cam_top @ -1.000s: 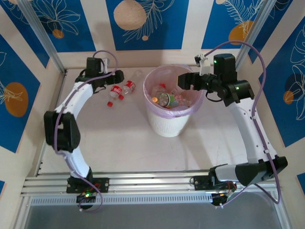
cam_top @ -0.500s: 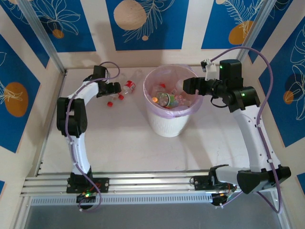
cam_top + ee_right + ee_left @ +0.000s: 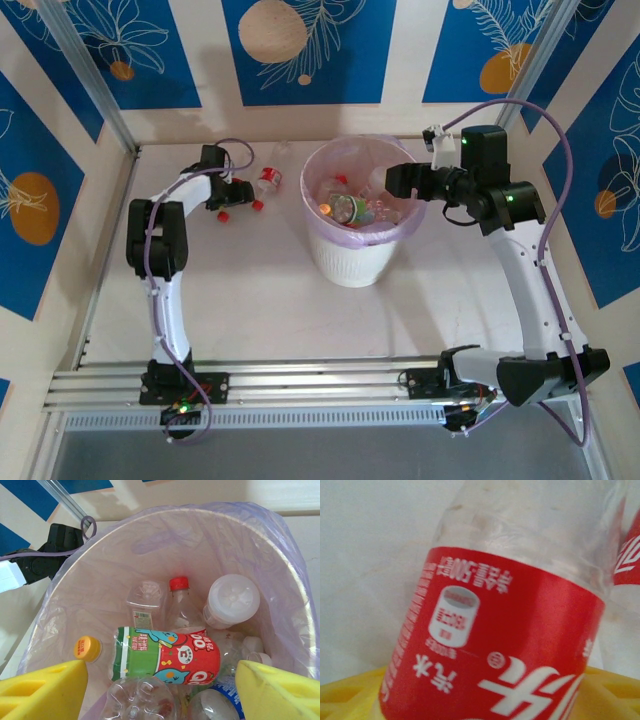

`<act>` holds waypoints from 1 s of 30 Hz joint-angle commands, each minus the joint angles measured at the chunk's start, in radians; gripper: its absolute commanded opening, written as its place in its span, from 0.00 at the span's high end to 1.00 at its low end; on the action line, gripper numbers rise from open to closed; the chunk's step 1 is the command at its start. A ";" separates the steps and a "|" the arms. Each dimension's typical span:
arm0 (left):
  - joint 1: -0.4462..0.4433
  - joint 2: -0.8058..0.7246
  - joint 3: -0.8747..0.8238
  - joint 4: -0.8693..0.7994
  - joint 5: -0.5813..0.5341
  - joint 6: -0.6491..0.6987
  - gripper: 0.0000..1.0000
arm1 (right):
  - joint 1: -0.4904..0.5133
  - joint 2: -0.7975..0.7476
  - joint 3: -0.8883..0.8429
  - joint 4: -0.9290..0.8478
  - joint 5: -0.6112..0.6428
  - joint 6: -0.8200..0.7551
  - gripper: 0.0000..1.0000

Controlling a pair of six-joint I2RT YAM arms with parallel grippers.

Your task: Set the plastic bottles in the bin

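**Left gripper [image 3: 232,190] upper left, right gripper [image 3: 400,182] over the bin [image 3: 350,262]**

Found yellow pads [image 3: 345,700] flanking a red-label bottle [image 3: 500,645] on the table [image 3: 260,300], left of the bin; could not tell whether clamped or just bracketing. Judged its long axis as running up the wrist frame, crosswise to the jaws. Reckoned the left arm far nearer. Held the right gripper spread wide, empty, above binned bottles [image 3: 170,655].

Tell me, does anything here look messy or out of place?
Only a little. A few bottles lie on their sides on the table, left of the bin, with two red caps beside them. Whether those caps are loose, I cannot tell. Nothing looks spilled or broken.
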 commanded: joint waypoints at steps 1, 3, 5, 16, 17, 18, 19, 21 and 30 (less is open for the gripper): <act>0.006 -0.007 0.010 -0.007 0.016 -0.002 0.27 | -0.007 -0.017 -0.010 -0.013 -0.007 0.006 0.22; 0.007 -0.018 0.005 -0.007 0.013 -0.003 0.28 | -0.007 -0.014 -0.010 -0.016 -0.015 0.003 0.22; 0.009 -0.026 0.003 -0.006 0.013 -0.004 0.33 | -0.009 -0.011 -0.013 -0.016 -0.017 0.001 0.22; 0.030 -0.149 -0.058 0.018 -0.013 -0.007 0.38 | -0.019 -0.005 0.015 -0.030 -0.041 -0.001 0.23; 0.038 -0.177 -0.071 0.017 -0.026 -0.006 0.39 | -0.019 -0.005 0.017 -0.026 -0.046 0.001 0.23; 0.044 -0.202 -0.085 0.021 -0.036 -0.005 0.39 | -0.018 -0.005 0.019 -0.026 -0.050 0.005 0.23; 0.054 -0.235 -0.104 0.028 -0.040 -0.006 0.40 | -0.018 -0.003 0.022 -0.024 -0.054 0.009 0.23; 0.067 -0.296 -0.138 0.038 -0.040 -0.006 0.44 | -0.018 -0.004 0.022 -0.017 -0.061 0.021 0.23; 0.060 -0.651 -0.365 0.153 0.304 -0.085 0.52 | 0.061 0.021 0.072 0.045 -0.054 0.098 0.23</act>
